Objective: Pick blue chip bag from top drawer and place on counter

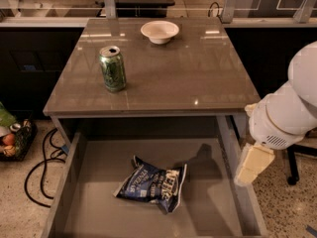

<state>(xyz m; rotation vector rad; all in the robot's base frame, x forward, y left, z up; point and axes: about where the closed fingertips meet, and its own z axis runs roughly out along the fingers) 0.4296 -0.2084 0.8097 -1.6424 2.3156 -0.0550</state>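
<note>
The blue chip bag [152, 183] lies crumpled on the flat bottom of the open top drawer [94, 207], near its middle. The counter [188, 73] above it is a glossy grey-brown top. My gripper [252, 164], cream-coloured below a white arm, hangs at the right, over the drawer's right wall. It is apart from the bag, to the bag's right and higher up. It holds nothing that I can see.
A green soda can [112, 68] stands on the counter's left side. A white bowl [159, 31] sits at the counter's back. Black cables [42, 167] and a basket of items [12, 139] lie on the floor at left. A chair base [292, 168] stands at right.
</note>
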